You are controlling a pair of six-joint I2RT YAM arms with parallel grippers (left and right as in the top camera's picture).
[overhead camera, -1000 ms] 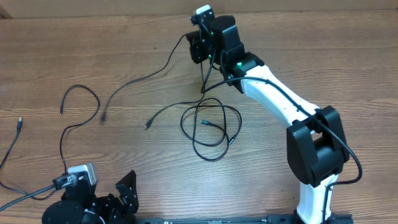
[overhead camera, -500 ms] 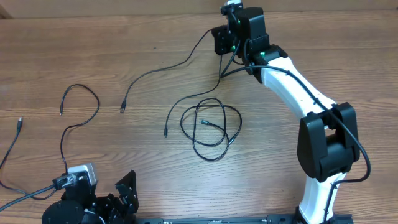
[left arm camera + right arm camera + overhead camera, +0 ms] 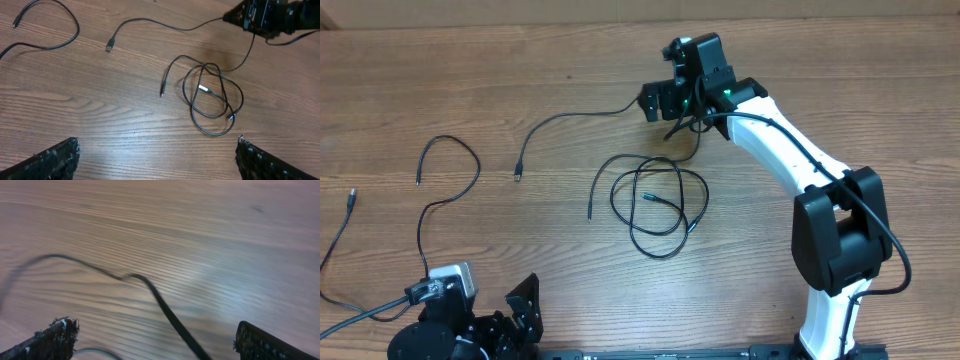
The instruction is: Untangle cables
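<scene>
Several thin black cables lie on the wooden table. A knot of loops (image 3: 631,232) (image 3: 184,89) sits mid-table, with one free plug end (image 3: 589,211) (image 3: 162,91) pointing down-left. Another cable (image 3: 570,115) (image 3: 145,20) runs from its plug (image 3: 518,173) up to my right gripper (image 3: 653,100). That gripper (image 3: 155,330) is open, and this cable (image 3: 165,311) passes loose between its fingers. My left gripper (image 3: 525,300) (image 3: 157,145) is open over bare wood at the near edge, well short of the knot.
Two more thin cables lie at the left, one curling (image 3: 450,170) (image 3: 60,42) and one by the table's left edge (image 3: 340,235). My right arm (image 3: 790,150) stretches from the near right side toward the table's far middle.
My right gripper has opened and dropped back toward the knot after pulling right. The cable it dragged has shifted right and now lies loose. The left arm has not moved.
</scene>
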